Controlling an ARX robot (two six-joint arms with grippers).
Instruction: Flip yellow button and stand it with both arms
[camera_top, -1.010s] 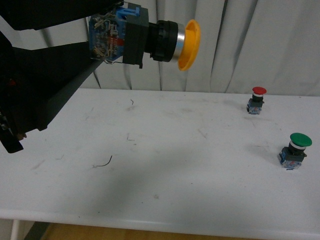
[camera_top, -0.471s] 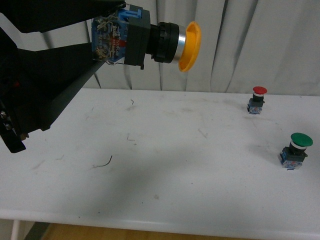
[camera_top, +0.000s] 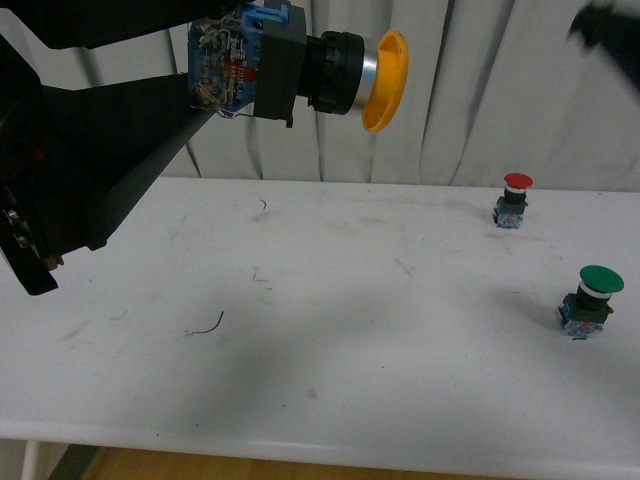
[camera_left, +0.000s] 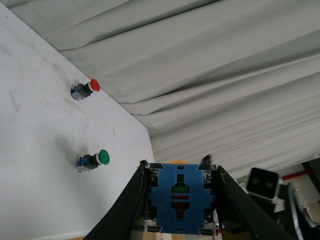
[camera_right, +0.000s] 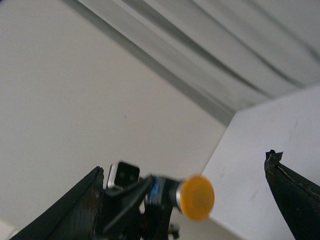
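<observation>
One yellow button (camera_top: 300, 70), cap sideways, blue base clamped in left jaws; right jaws wide

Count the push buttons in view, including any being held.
3. The yellow button is held sideways in the air by the left gripper; the red button stands far right on the table; the green button stands nearer, by its right edge. None seems hidden.

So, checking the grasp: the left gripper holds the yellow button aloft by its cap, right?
No: the left gripper holds the yellow button aloft by its blue contact block, not its cap, as the left wrist view shows.
</observation>
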